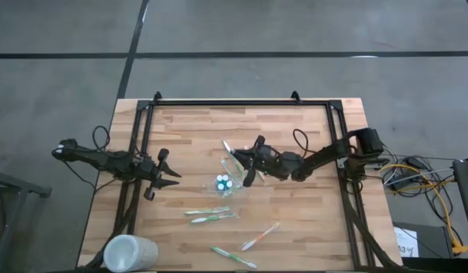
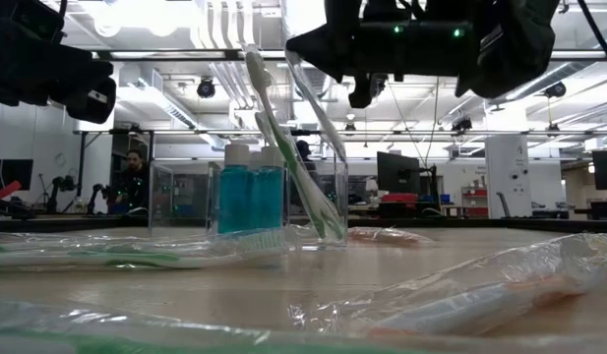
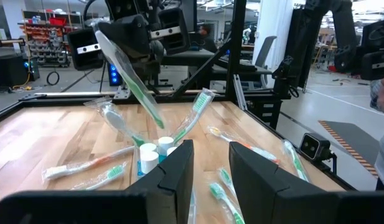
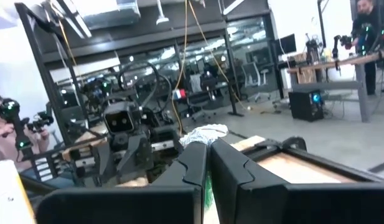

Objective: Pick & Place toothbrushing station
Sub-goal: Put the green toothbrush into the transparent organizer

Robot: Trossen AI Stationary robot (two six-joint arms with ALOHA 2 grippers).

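The toothbrushing station, a clear plastic holder (image 1: 232, 173), stands mid-table with blue tubes (image 2: 250, 197) and leaning toothbrushes (image 3: 201, 107) in it. My right gripper (image 1: 252, 162) hovers just above its right side, shut on a wrapped green toothbrush (image 3: 137, 87). That toothbrush slants down toward the holder. My left gripper (image 1: 164, 176) waits open to the holder's left, level, with nothing between its fingers (image 3: 179, 171). My right gripper pinches the wrapped green toothbrush near its upper end (image 4: 204, 133) between its two shut fingers. It comes from the table's right, and its fingers lie across the brush. The brush hangs slanted below the fingers, its lower end (image 3: 155, 118) at the holder's mouth.
Wrapped toothbrushes lie loose on the near half of the table (image 1: 209, 216), (image 1: 260, 236), (image 1: 234, 256). A frosted white cup (image 1: 130, 252) lies at the near left corner. A black frame (image 1: 241, 104) runs along the table's far and side edges.
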